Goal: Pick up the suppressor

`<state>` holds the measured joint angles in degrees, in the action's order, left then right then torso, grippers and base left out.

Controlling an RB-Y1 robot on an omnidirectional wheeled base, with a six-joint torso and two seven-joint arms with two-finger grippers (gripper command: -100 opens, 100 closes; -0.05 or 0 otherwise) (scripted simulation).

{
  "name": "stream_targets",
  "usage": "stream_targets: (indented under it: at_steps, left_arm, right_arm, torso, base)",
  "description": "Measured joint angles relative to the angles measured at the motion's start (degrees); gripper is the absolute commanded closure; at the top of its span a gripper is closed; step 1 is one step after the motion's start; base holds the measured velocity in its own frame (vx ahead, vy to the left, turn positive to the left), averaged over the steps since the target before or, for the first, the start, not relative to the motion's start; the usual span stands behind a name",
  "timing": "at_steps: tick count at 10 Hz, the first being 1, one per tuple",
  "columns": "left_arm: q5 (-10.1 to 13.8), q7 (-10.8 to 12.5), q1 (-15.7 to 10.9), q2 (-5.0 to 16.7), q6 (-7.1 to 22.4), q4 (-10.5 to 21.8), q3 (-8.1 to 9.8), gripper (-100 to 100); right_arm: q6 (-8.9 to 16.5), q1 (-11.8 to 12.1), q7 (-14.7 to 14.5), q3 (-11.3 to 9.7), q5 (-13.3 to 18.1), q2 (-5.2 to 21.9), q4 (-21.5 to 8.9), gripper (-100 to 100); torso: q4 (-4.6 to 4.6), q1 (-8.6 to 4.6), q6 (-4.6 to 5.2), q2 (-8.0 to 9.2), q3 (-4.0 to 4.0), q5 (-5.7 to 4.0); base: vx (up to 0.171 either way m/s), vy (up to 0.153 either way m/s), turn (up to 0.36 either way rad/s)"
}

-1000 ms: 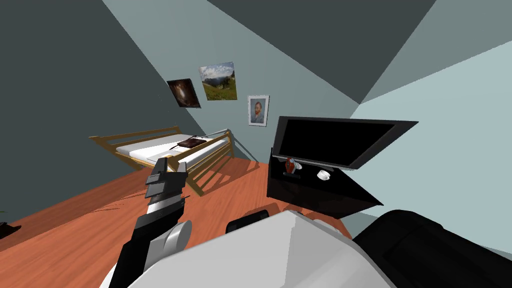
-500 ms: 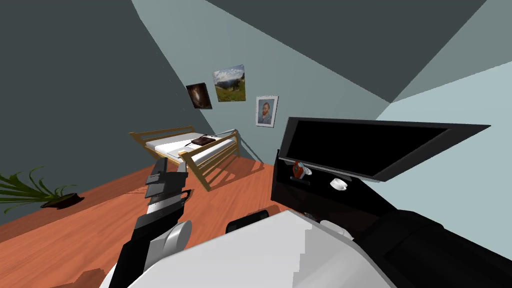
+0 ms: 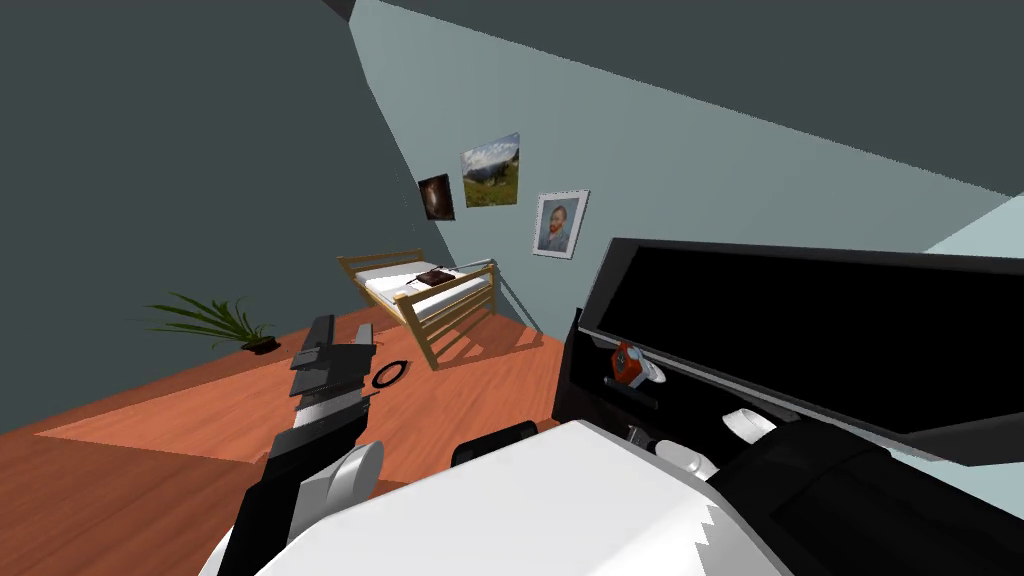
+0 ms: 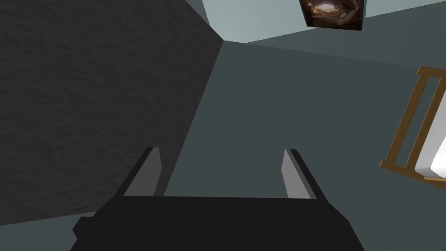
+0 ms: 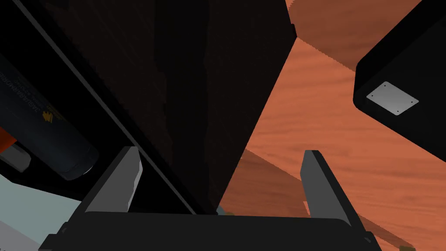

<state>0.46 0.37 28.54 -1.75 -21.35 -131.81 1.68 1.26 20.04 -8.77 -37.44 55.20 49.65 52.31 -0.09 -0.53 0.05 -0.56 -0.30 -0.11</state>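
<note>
Our right claw point(image 5: 221, 151) stands apart, its two thin grey blades spread wide. Just outside one blade, not touching it, lies the one suppressor point(image 5: 48, 130), a smooth dark cylinder with small pale lettering along its side. It lies flat on the black surface point(image 3: 588, 415). Farther along the same surface sit one red-and-white object point(image 3: 627, 363) and one rounded white cup point(image 3: 748, 424), under a single wide black screen point(image 3: 800, 330). On the claw's other side runs the reddish, grained wood floor point(image 5: 313, 130).

Our left claw point(image 4: 221, 150) is raised well away from the surface, its two blades likewise apart. Beyond it we count one dark ring point(image 3: 390, 373) on the floor, one slatted wooden bed point(image 3: 450, 300) with a white mattress and one spiky green plant point(image 3: 215, 320). There are also three wall hangings — a dark picture point(image 3: 436, 197), a landscape point(image 3: 491, 170) and a portrait point(image 3: 558, 223).
</note>
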Motion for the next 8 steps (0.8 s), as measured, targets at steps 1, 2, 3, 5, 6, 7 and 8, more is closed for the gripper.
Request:
stream_targets:
  at_steps: [1,2,3,5,6,7,8]
  left_arm:
    - [0.0,0.0,0.0,0.0,0.0,0.0,0.00,0]
    - [0.0,0.0,0.0,0.0,0.0,0.0,0.00,0]
    - [0.0,0.0,0.0,0.0,0.0,0.0,0.00,0]
    - [0.0,0.0,0.0,0.0,0.0,0.0,0.00,0]
    - [0.0,0.0,0.0,0.0,0.0,0.0,0.01,0]
    - [0.0,0.0,0.0,0.0,0.0,0.0,0.01,0]
    - [0.0,0.0,0.0,0.0,0.0,0.0,0.01,0]
  right_arm:
    - [0.0,-0.6,-0.5,0.3,0.9,-0.1,-1.7,-100]
    - [-1.0,-1.0,-1.4,1.5,2.4,-0.1,-4.0,-100]
    - [-0.5,-1.1,-1.4,0.2,2.1,0.8,-3.8,-100]
    - [0.4,-2.0,-1.8,-1.3,3.0,1.8,-5.9,-100]
    - [0.2,-2.0,-2.5,-0.6,4.3,1.8,-7.4,-100]
    - [0.9,-2.1,-2.4,-2.2,3.7,2.7,-7.0,-100]
    - [1.2,-2.5,-2.5,-3.1,4.1,2.6,-8.1,-100]
  torso:
    - [0.00,0.12,0.05,0.03,0.01,0.00]
    - [0.00,0.16,0.01,0.04,0.02,0.03]
    - [0.00,0.22,0.07,0.08,0.03,0.03]
    - [-0.01,0.02,0.01,-0.05,-0.03,0.00]
    - [-0.03,-0.12,0.02,-0.12,-0.07,-0.04]
    - [-0.02,0.00,0.09,-0.01,-0.02,-0.03]
    - [-0.01,-0.10,0.02,-0.03,-0.02,-0.04]
  base:
    - [0.085,-0.057,0.234]
    - [0.074,-0.053,0.129]
    - [0.074,-0.063,0.251]
    - [0.123,-0.134,0.305]
    - [0.083,-0.119,0.079]
    - [0.093,-0.149,0.226]
    - [0.060,-0.202,0.264]
